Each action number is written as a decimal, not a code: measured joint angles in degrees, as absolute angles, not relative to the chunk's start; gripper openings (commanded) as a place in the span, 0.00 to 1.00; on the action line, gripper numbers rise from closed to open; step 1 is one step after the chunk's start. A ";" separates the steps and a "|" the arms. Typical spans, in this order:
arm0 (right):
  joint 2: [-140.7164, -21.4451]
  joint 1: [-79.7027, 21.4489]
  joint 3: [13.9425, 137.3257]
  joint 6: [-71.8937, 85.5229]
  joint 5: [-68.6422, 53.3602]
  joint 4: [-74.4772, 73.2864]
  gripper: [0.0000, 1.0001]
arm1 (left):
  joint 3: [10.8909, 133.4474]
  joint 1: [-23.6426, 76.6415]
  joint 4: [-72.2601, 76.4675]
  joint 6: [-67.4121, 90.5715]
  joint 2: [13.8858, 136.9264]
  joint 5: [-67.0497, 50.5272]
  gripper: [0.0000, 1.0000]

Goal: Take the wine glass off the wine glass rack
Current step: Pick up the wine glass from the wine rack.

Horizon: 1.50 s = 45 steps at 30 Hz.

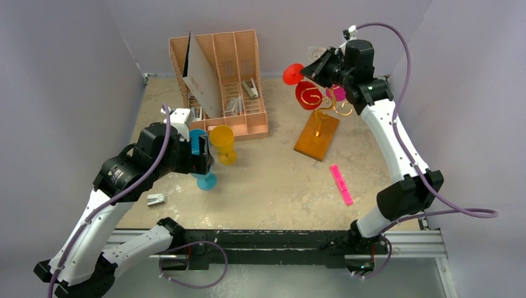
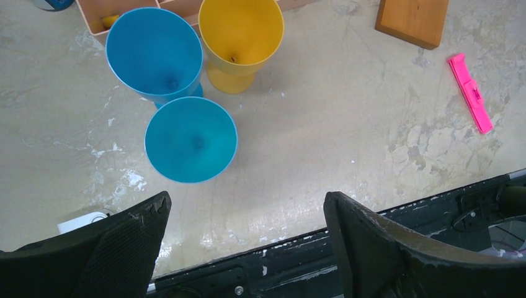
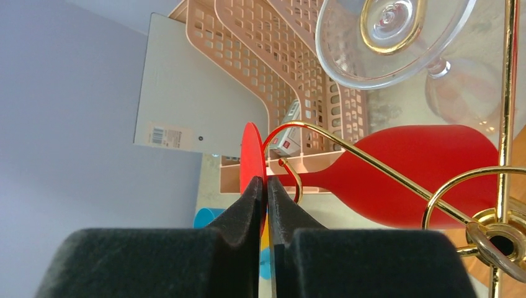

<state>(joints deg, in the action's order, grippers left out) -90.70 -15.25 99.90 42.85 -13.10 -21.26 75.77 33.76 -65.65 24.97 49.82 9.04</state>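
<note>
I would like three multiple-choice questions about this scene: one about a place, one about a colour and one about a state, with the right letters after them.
1. The yellow glass stands:
A) on a wall shelf
B) on the table, in front of the file organiser
C) inside that organiser

2. The glass whose foot the right gripper pinches is:
A) red
B) clear
C) pink

3. The left gripper is:
A) shut on a blue glass
B) shut and empty
C) open and empty

Answers:
1 B: the top view shows it upright on the table, just before the organiser.
2 A: the right wrist view shows the gripper closed on the thin foot of the red wine glass, whose stem lies in a gold wire arm of the wine glass rack.
3 C: its jaws stand wide apart with nothing between them.
</note>
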 measured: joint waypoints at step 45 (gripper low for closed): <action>-93.51 -12.36 98.78 54.17 -18.57 -15.55 0.00 | 77.56 33.76 -65.63 27.03 48.73 7.57 0.91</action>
<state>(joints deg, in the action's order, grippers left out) -93.51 -12.36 98.78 54.17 -18.57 -15.55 77.56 33.76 -65.63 27.03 48.73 7.57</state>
